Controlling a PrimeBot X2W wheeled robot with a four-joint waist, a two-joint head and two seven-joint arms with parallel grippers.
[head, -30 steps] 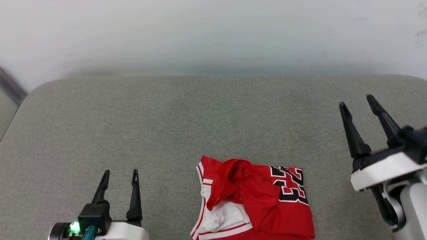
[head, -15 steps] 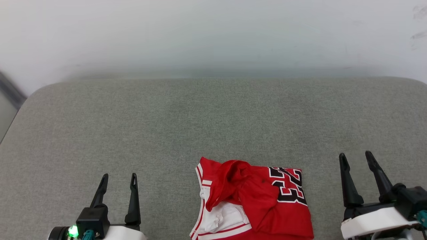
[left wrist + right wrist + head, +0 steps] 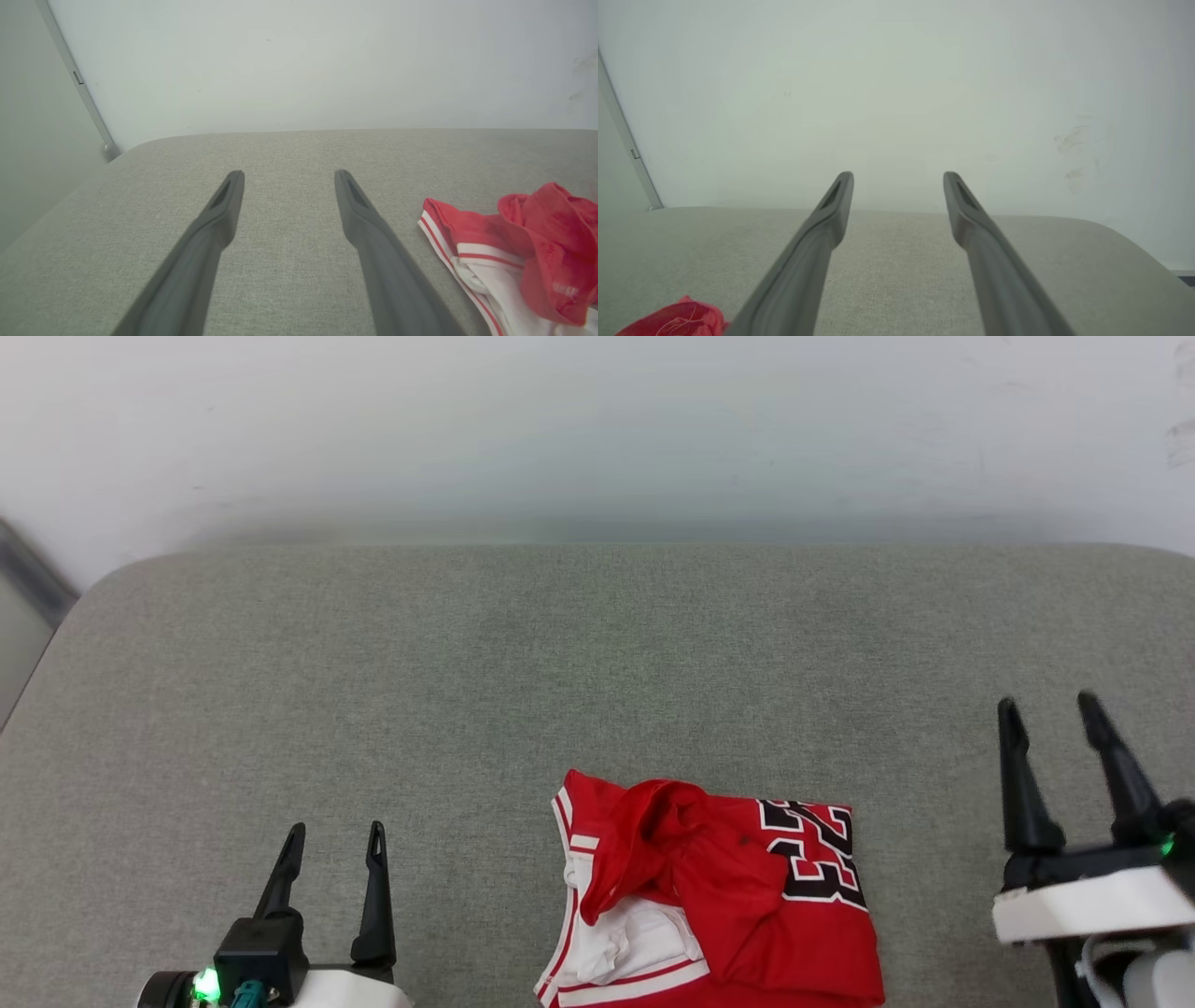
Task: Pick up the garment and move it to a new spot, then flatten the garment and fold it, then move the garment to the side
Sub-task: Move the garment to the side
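The garment (image 3: 719,896), a red jersey with white sleeves, striped trim and dark "23" lettering, lies crumpled at the near middle of the grey cushioned surface (image 3: 560,663); its lower part runs off the head view's bottom edge. My left gripper (image 3: 336,835) stands open to the garment's left, apart from it, nothing between its fingers. My right gripper (image 3: 1047,709) stands open to the garment's right, also apart and empty. The left wrist view has the left gripper (image 3: 285,173) with the garment (image 3: 528,242) at right. In the right wrist view the right gripper (image 3: 899,175) points at the wall, and a red bit of the garment (image 3: 677,319) is at lower left.
A pale wall (image 3: 597,429) rises behind the cushioned surface. The surface's rounded left corner (image 3: 103,588) drops off beside a dark strip (image 3: 28,579) on the wall. Bare grey fabric stretches ahead of both grippers.
My right gripper came down a little and shifted right. The left gripper and garment kept their places; the camera wobbled slightly.
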